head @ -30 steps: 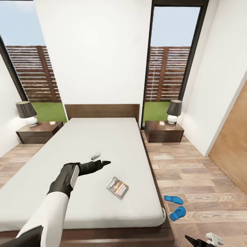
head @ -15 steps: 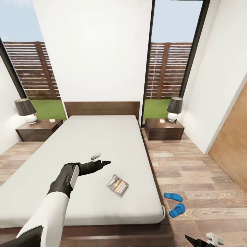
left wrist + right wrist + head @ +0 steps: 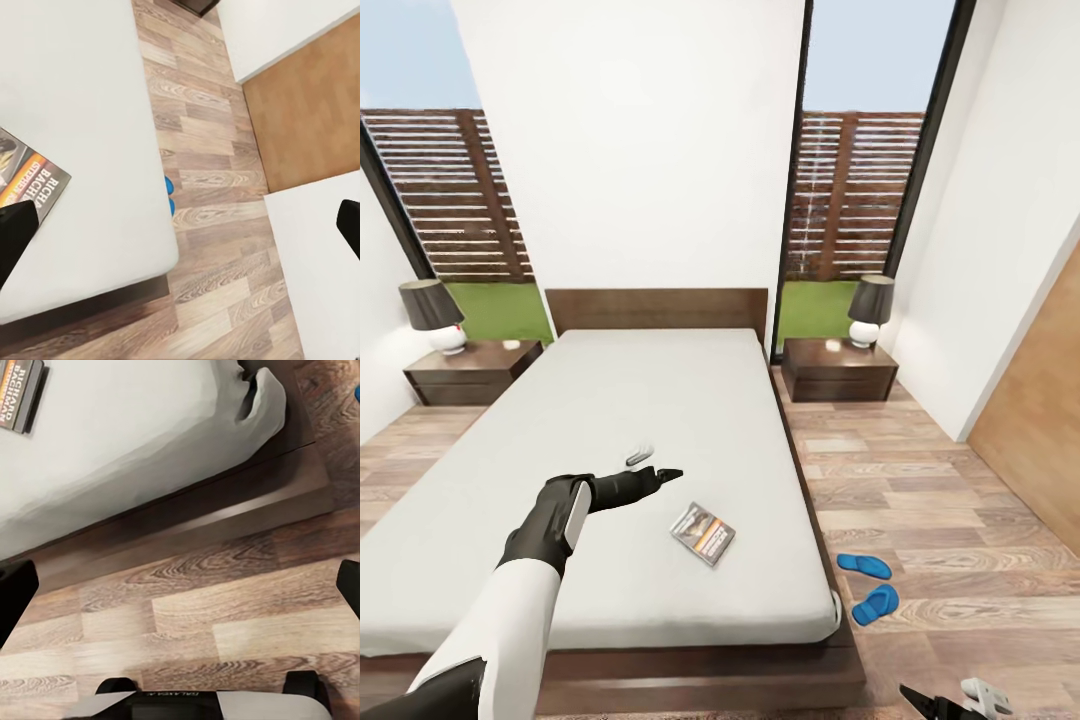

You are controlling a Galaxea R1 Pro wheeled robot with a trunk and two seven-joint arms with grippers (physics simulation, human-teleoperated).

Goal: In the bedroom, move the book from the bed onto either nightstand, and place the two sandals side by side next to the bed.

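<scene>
The bed (image 3: 610, 400) sat at 12 o'clock on plank floor (image 3: 920, 500), book (image 3: 703, 533) on it; left gripper (image 3: 660, 473) spread wide, right gripper (image 3: 950, 700) too.

The book (image 3: 26, 180) lying on the bed (image 3: 90, 97) carries white lettering on its cover: "RICH" reads in the left wrist view, with a smaller word, perhaps "STEPHEN", on the orange band. In the right wrist view the book (image 3: 19, 394) shows "RICHARD" and "BACHMAN".
</scene>
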